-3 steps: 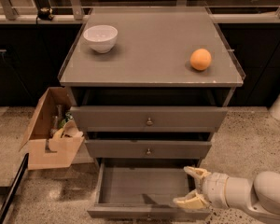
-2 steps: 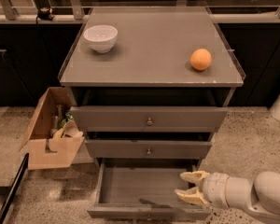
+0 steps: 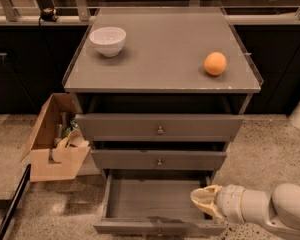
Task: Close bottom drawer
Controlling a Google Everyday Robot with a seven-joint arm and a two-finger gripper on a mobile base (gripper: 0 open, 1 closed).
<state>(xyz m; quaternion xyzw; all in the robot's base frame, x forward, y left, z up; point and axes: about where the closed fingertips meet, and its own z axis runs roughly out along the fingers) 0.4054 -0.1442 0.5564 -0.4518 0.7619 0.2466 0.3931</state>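
The bottom drawer [image 3: 155, 227] is the lowest of three grey-brown drawers and stands pulled out, its shallow box empty. Its front panel is at the bottom edge of the camera view. My gripper [image 3: 194, 197] comes in from the lower right on a white arm. It hovers over the right inner end of the open drawer, close to its right side wall, with its tip pointing left. Its cream fingers look drawn together into one wedge, holding nothing.
The middle drawer [image 3: 159, 160] and the top drawer [image 3: 160, 128] are shut. A white bowl [image 3: 108, 40] and an orange [image 3: 215, 63] sit on the cabinet top [image 3: 160, 59]. An open cardboard box [image 3: 52, 144] with items stands on the floor to the left.
The gripper's two fingers were spread apart one second ago and have drawn together. The arm has stayed over the drawer's right end. The drawer has not moved.
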